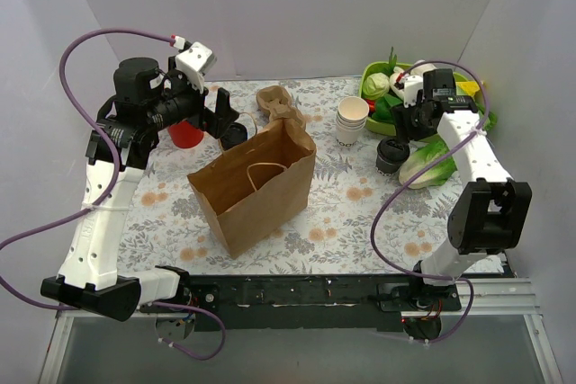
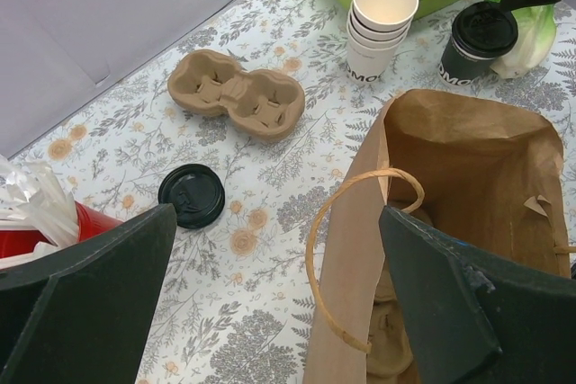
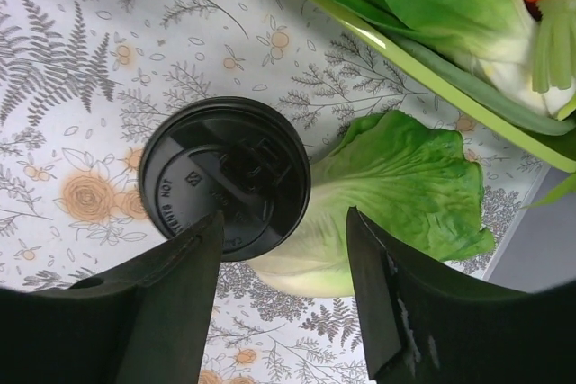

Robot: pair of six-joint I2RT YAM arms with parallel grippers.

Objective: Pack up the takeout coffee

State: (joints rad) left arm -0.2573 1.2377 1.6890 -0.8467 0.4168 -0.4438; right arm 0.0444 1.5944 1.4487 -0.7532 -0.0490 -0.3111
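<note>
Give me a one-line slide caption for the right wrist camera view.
Right end effector, jaws apart, above the coffee cup's round black plastic lid, beside a green lettuce leaf.

paper bag point(image 1: 256, 188): upright, open, mid-table | red cup point(image 1: 186, 135): far left | lettuce leaf point(image 3: 405, 195): beside green tray point(image 1: 365, 87)

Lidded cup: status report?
Left gripper open, by bag. Right gripper open, above lidded cup, not gripping. Cup upright. Lettuce leaf close beside it.

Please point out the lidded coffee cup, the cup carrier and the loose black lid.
lidded coffee cup point(image 3: 225, 177), right wrist view, centre of its lid.
cup carrier point(image 2: 236, 93), left wrist view, bridge between its two wells.
loose black lid point(image 2: 192, 195), left wrist view, its centre.
</note>
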